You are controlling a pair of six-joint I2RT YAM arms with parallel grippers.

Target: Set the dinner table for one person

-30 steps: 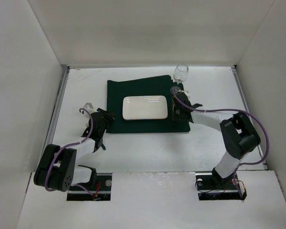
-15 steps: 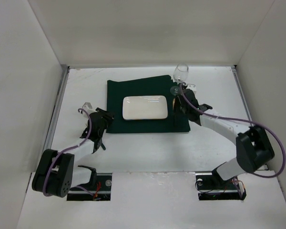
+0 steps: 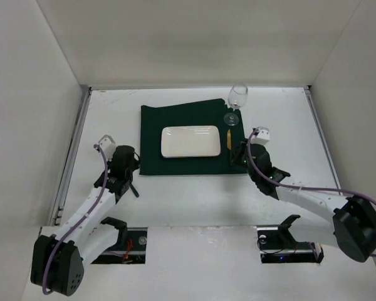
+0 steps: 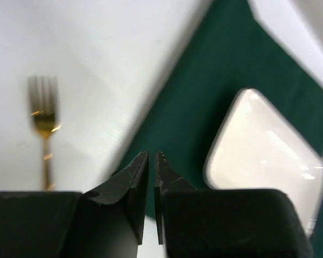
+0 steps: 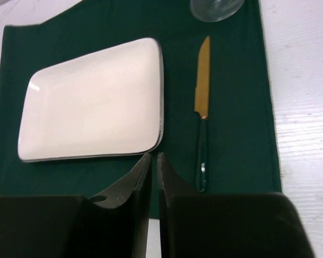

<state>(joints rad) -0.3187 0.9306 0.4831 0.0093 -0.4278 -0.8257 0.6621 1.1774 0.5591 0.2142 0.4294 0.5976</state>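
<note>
left gripper (image 4: 152, 156) clenched empty, low by placemat (image 4: 204, 80) | right gripper (image 5: 152, 156) clenched empty, facing plate (image 5: 91, 102)

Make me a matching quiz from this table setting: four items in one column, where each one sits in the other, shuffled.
1 plate
2 knife
3 fork
4 glass

A bare table, off the placemat
B placemat's far right corner
C placemat centre
D placemat, right of plate

Pairs: 1-C, 2-D, 3-A, 4-B
</note>
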